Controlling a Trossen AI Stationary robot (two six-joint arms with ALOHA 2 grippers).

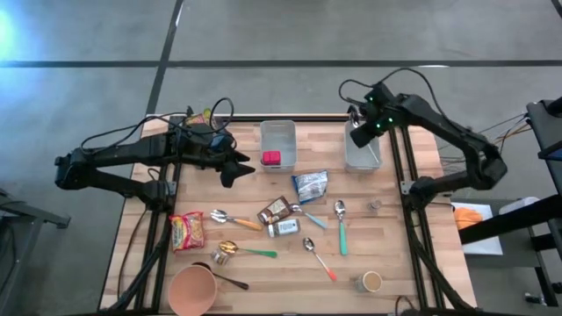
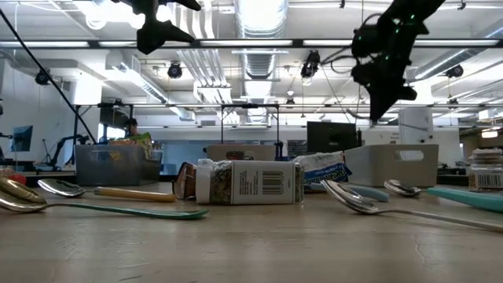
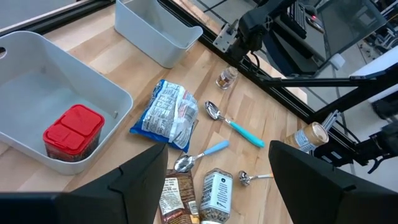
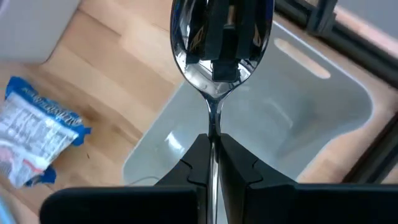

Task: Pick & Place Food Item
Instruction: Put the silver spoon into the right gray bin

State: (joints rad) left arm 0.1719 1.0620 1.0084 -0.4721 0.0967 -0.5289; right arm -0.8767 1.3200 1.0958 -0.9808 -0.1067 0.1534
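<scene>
My right gripper is shut on a metal spoon above the grey bin at the table's far right. The spoon's handle points down toward the bin's inside. My left gripper hangs open in the air beside the second grey bin, with nothing between its fingers. That bin holds a red-lidded container. On the wood lie a blue-and-white bag, a brown packet, a spice jar and a red noodle pack. My right gripper pinches the spoon's thin handle between its two fingers, just behind the bowl. The fingers come steeply from above and lie along the handle. The bowl sticks out past the fingertips, lifted clear above the bin's floor.
Several spoons lie across the middle of the table, one with a teal handle and one with an orange handle. A terracotta cup and a small jar with a tan lid stand near the front edge. A small jar stands at the right.
</scene>
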